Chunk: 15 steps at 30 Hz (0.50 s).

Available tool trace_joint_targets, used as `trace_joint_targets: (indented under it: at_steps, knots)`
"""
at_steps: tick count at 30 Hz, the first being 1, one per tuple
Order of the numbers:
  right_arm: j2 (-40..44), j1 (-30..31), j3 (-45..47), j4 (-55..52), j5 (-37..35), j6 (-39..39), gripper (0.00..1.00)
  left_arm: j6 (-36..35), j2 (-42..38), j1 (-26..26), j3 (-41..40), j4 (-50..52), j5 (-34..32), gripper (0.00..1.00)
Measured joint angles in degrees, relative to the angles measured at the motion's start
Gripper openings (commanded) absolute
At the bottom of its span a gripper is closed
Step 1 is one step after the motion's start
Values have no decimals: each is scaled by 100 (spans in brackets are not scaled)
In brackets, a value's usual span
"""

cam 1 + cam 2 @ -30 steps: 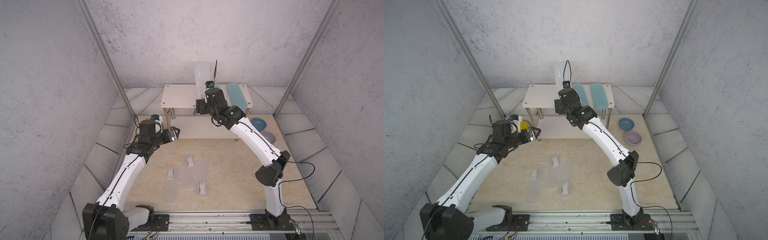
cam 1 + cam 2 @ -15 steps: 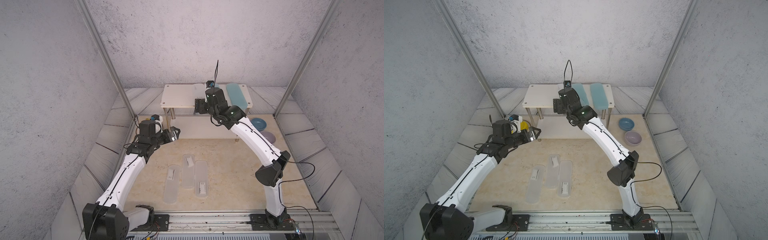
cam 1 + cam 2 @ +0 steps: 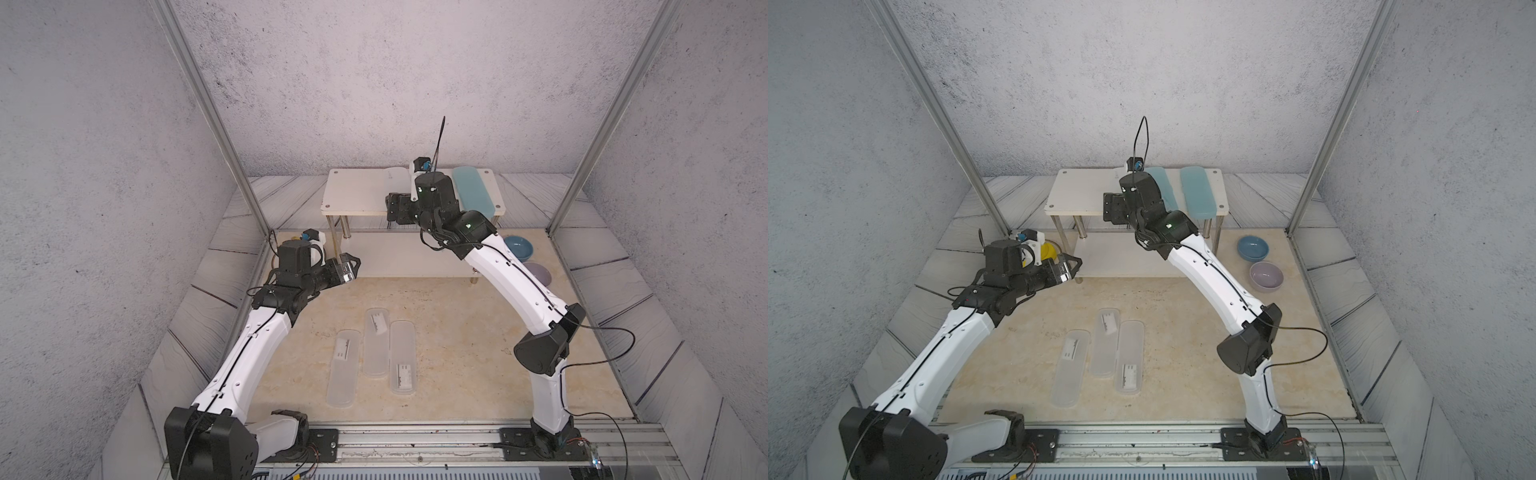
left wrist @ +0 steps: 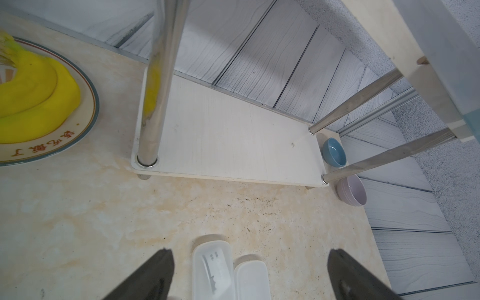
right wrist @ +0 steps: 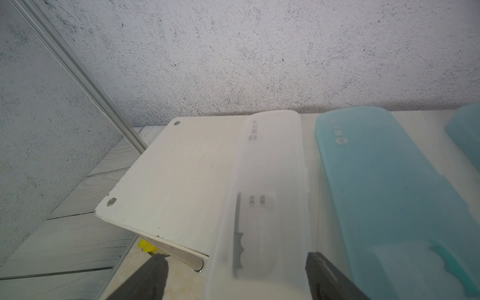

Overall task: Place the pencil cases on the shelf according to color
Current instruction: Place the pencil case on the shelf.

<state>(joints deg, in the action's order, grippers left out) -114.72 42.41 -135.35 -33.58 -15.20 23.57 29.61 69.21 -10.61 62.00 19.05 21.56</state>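
On the shelf's top board (image 5: 181, 166) a frosted clear pencil case (image 5: 270, 168) lies flat beside two teal ones (image 5: 384, 181) (image 3: 1198, 193). My right gripper (image 5: 235, 255) (image 3: 398, 209) is open at that case's near end, with both fingers apart from it. Three more clear cases (image 3: 344, 368) (image 3: 376, 347) (image 3: 403, 357) lie side by side on the table. My left gripper (image 4: 250, 252) (image 3: 349, 268) hovers open and empty by the shelf's front left leg (image 4: 158, 78). The lower board (image 3: 1121, 253) is bare.
A blue bowl (image 3: 1253, 248) and a lilac bowl (image 3: 1266, 276) sit on the table right of the shelf. Left of the shelf is a plate (image 4: 85, 124) of bananas, close behind my left wrist. Grey walls enclose the table.
The clear case that my right gripper held upright over the top board now lies flat on it, and the jaws have opened off it. The left arm has not moved.
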Motion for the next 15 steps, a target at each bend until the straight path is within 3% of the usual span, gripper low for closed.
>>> trace_joint_targets:
  at_steps: [15]
  knots:
    - [2013, 31, 1401, 385, 216, -9, 89, -24, -17, 26, -28, 188, -98, 99]
